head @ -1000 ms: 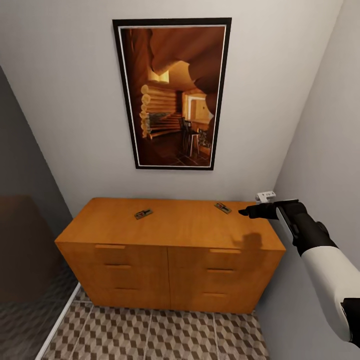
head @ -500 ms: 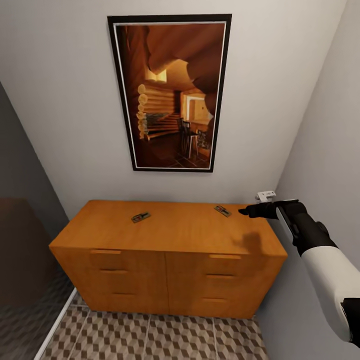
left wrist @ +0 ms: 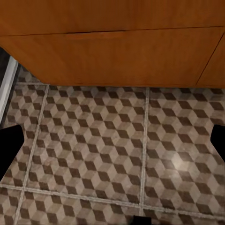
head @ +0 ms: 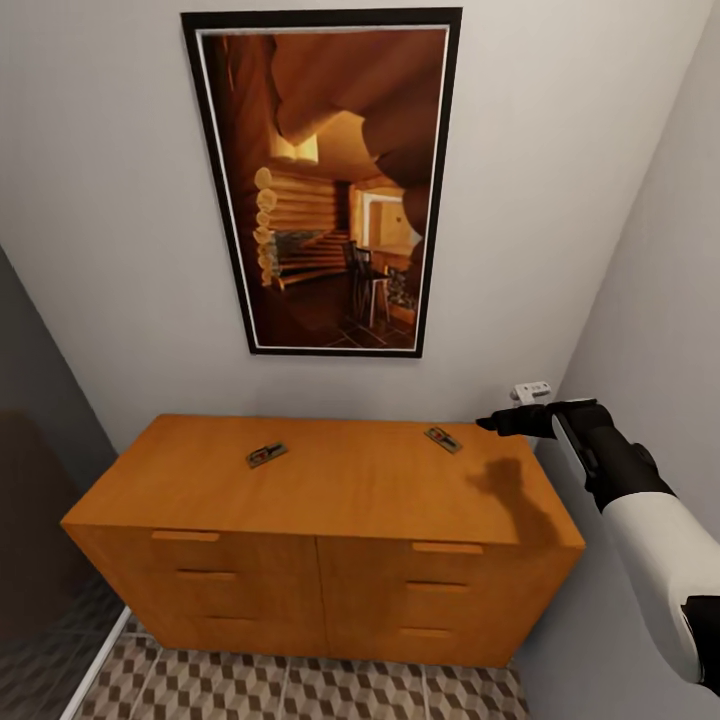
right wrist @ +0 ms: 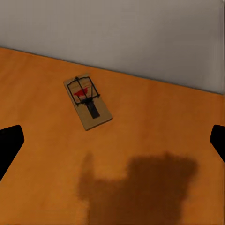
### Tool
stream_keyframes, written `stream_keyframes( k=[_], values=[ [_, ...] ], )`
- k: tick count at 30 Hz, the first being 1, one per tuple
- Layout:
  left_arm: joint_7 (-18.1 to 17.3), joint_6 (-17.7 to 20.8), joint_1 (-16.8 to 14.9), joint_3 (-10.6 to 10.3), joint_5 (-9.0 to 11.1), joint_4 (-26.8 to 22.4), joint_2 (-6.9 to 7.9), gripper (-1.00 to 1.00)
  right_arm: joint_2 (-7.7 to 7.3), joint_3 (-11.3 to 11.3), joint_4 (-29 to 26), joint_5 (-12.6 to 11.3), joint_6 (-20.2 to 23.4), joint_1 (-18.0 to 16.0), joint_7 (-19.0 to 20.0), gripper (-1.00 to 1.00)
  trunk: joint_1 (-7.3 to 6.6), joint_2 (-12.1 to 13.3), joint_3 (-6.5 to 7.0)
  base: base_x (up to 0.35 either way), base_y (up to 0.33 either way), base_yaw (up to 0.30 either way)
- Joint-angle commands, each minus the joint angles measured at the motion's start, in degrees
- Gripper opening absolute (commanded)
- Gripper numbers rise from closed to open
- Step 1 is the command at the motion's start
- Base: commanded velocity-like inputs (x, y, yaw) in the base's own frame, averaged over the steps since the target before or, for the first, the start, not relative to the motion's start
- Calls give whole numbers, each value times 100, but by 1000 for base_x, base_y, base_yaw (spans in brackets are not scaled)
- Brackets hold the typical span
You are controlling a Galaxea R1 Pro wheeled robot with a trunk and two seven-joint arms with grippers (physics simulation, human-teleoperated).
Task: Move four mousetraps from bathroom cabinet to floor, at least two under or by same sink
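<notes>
Mousetraps sit on the cabinet (head: 330, 480), two of them that I can see from my head camera. That cabinet is the biggest thing before me: low, wide, orange-brown, with bar handles on its drawer fronts, set against a pale wall under a tall framed picture (head: 325, 180). Below it runs the bathroom floor (head: 300, 690) with its cube-pattern tiles, which my left wrist camera looks down on beside a drawer front. My right gripper (head: 490, 424) hangs above the cabinet's right end, casting a shadow on the top; its finger tips sit wide apart at the wrist view's edges, holding nothing. My left gripper (left wrist: 112, 140) is likewise spread and empty over the tiles. One mousetrap (head: 443, 439) lies flat near the back right, just beside my right gripper; the other mousetrap (head: 266, 454) lies left of centre, well apart from it.
</notes>
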Motion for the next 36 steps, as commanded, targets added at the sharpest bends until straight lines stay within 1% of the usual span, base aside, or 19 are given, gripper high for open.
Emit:
stream_keyframes(
  k=[1, 11, 18, 27, 36],
  values=[
    [2, -36, 17, -54, 55, 24, -4, 100, -6, 11, -7, 41, 17, -5, 35, 100, 5, -13, -13, 79, -28, 0],
    [2, -37, 202, -57, 55, 24, -7, 100, -4, 18, -6, 41, 17, -4, 37, 100, 5, -13, -13, 27, -10, 0],
    [2, -36, 235, -57, 55, 24, -7, 100, -4, 20, 14, 41, 17, -5, 34, 100, 5, -13, -13, 3, -1, 0],
    [2, -36, 246, -58, 55, 24, -7, 100, 13, 25, 168, 31, 4, -5, 37, 100, 5, -13, -13, 0, 0, 0],
    [2, -36, 251, -55, 55, 24, -3, 100, 28, 36, 211, 24, -156, -5, 37, 100, 5, -13, -13, 0, 0, 0]
  ],
)
